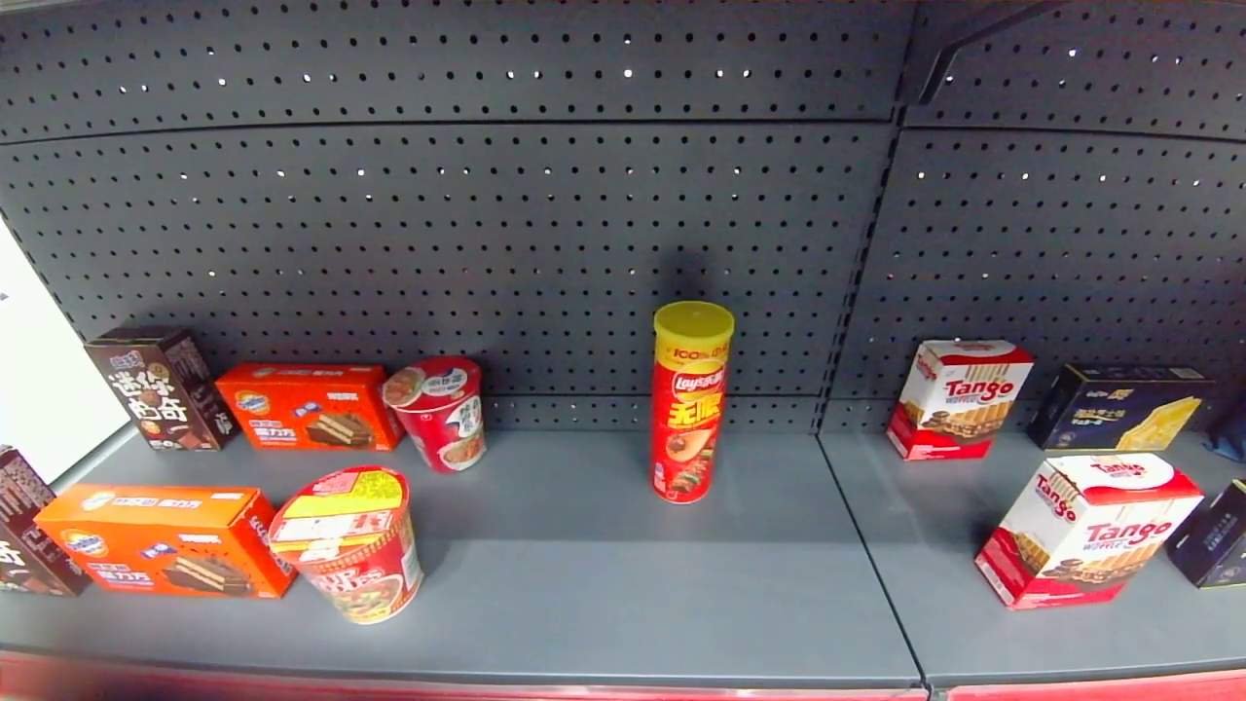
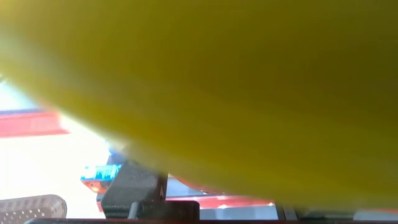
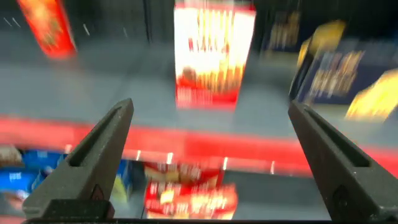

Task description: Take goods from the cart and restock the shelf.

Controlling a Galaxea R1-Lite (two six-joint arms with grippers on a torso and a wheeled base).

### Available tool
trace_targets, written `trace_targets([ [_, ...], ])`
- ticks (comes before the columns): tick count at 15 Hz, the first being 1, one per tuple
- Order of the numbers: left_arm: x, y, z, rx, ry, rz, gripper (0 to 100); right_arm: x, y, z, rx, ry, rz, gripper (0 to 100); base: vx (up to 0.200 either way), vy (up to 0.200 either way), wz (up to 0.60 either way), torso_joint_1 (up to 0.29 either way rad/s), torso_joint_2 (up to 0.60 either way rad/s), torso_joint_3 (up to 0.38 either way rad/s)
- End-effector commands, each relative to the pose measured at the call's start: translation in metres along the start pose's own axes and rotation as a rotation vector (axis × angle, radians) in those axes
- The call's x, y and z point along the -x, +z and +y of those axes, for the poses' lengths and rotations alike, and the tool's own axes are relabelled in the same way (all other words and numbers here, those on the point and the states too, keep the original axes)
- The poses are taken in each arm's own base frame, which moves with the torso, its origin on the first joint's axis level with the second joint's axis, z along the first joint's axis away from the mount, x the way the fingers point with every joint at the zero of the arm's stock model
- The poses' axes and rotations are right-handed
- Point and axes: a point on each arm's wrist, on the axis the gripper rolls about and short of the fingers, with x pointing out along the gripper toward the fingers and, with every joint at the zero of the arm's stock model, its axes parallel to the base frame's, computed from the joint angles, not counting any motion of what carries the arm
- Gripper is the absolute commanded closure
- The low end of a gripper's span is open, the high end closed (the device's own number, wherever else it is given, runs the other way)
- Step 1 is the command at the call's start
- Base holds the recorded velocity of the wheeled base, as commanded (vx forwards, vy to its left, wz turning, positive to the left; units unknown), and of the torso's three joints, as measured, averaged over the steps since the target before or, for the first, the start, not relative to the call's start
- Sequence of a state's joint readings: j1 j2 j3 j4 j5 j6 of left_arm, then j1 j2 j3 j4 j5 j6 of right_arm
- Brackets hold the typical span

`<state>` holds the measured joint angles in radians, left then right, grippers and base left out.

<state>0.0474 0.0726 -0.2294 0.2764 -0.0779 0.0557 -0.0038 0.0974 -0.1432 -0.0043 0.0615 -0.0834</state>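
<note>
the restocking looks partly done, judging by how the grey metal shelf [image 1: 604,584] stands: goods sit along its left and right parts, while a wide bare stretch lies around the single tube in the middle and in front of it. more stock could go there.

counted on the shelf:
- two dark brown cartons, one at the back left [image 1: 161,387] and one cut by the left edge [image 1: 24,526]
- two flat orange boxes, one at the back [image 1: 307,406] and one at the front [image 1: 161,540]
- two red noodle cups, one behind [image 1: 443,411] and one nearer, tilted [image 1: 350,540]
- one tall red tube with a yellow lid [image 1: 691,404], upright and well apart from the rest
- two red-and-white wafer boxes [image 1: 959,397] [image 1: 1085,531]
- two dark blue boxes [image 1: 1119,407] [image 1: 1212,535], with a sliver of something else blue at the far right edge

the right gripper [image 3: 209,107] hangs in front of the shelf's red front lip [image 3: 186,134], its jaws spread wide and holding nothing; a red-and-white box stands beyond it.

a broad yellow surface [image 2: 217,81] presses close over the left wrist camera, just above the left gripper [image 2: 143,193]. it is likely the next item to place, but i cannot tell what it is, nor whether that gripper is clamped on it.
</note>
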Motion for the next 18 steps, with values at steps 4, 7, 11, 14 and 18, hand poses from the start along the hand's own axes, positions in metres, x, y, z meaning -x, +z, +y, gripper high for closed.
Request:
trace_targets([
  [4, -0.004, -0.004, 0.000, -0.018, 0.001, -0.001, 100, -0.047, 0.100, -0.006, 0.055, 0.254, 0.115, 0, 0.000, 0.000, 0.00, 0.000, 0.00, 0.000],
  [7, 0.001, 0.006, 0.000, -0.014, -0.002, -0.044, 100, -0.053, 0.099, -0.004, 0.042, 0.358, 0.141, 0, 0.000, 0.000, 0.00, 0.000, 0.00, 0.000],
  [11, 0.006, 0.016, 0.000, 0.029, -0.001, -0.069, 100, -0.059, 0.105, -0.001, 0.035, 0.472, 0.154, 0, 0.000, 0.000, 0.00, 0.000, 0.00, 0.000],
  [14, 0.005, 0.016, 0.000, 0.036, -0.003, -0.055, 100, -0.083, 0.120, 0.006, 0.034, 0.523, 0.203, 0, 0.000, 0.000, 0.00, 0.000, 0.00, 0.000],
  [18, 0.003, 0.022, 0.002, 0.043, -0.040, -0.013, 100, -0.124, 0.122, 0.027, 0.056, 0.591, 0.299, 0, 0.000, 0.000, 0.00, 0.000, 0.00, 0.000],
])
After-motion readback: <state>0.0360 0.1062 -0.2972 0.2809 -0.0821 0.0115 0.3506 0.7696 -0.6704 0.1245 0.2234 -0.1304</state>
